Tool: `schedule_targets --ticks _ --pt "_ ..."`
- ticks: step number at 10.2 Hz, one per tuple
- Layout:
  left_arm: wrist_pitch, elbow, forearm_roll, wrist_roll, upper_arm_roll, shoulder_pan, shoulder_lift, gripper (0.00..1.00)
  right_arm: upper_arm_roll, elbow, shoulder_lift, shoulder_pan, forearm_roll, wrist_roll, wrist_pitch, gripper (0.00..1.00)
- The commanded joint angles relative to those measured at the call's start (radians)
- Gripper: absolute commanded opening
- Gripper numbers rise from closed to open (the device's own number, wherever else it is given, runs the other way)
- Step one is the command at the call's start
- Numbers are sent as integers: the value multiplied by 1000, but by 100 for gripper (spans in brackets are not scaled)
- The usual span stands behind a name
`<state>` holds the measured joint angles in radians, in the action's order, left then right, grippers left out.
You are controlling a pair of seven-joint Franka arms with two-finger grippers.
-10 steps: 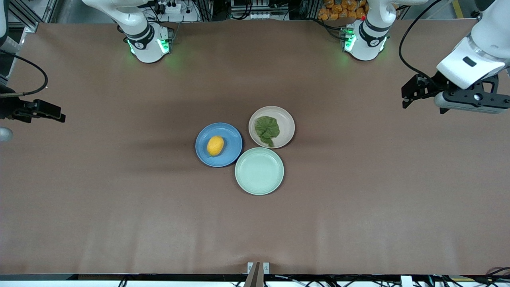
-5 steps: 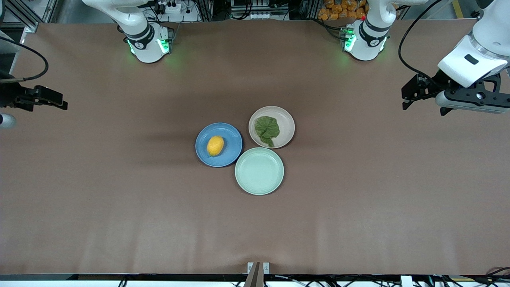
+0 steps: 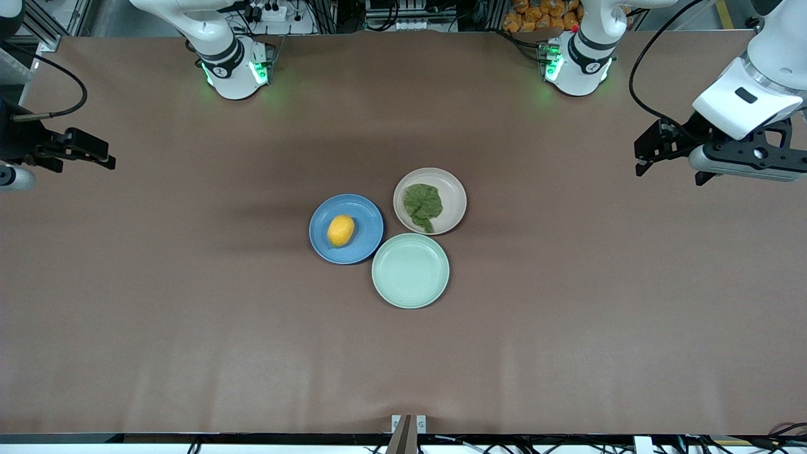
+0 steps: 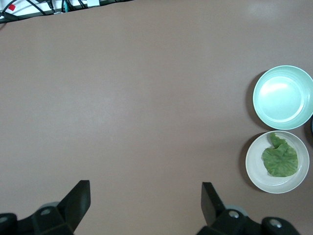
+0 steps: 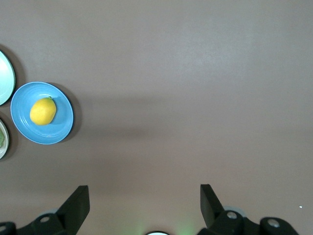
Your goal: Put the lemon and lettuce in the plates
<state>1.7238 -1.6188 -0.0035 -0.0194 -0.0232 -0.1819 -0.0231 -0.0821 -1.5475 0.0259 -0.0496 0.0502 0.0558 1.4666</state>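
We find the lemon (image 3: 341,230) lying in the blue plate (image 3: 365,246) and the lettuce (image 3: 422,205) spread in the beige plate (image 3: 452,189), so we judge both placements done. The two plates sit close together at the middle of the table (image 3: 189,328), with an empty mint-green plate (image 3: 410,270) just beside them, nearer the front camera; it is no part of the job, which is likely why nothing sits in it. Our left gripper (image 4: 145,201) hangs over bare table toward the left arm's end, well apart from the plates, its fingers spread wide and holding nothing. Our right gripper (image 5: 145,200) hangs over the right arm's end, likewise wide and empty. We read both arms as parked clear of the plates, leaving the food undisturbed.
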Motion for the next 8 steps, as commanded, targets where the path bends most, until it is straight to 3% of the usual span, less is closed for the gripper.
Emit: schedule_targets --ticks 1,8 --pt "-1 20 -29 33 2 2 9 100 -1 -43 -40 -6 -1 -5 18 100" --pt "0 19 -29 32 3 5 12 100 -4 -14 -20 -10 -18 -42 64 100"
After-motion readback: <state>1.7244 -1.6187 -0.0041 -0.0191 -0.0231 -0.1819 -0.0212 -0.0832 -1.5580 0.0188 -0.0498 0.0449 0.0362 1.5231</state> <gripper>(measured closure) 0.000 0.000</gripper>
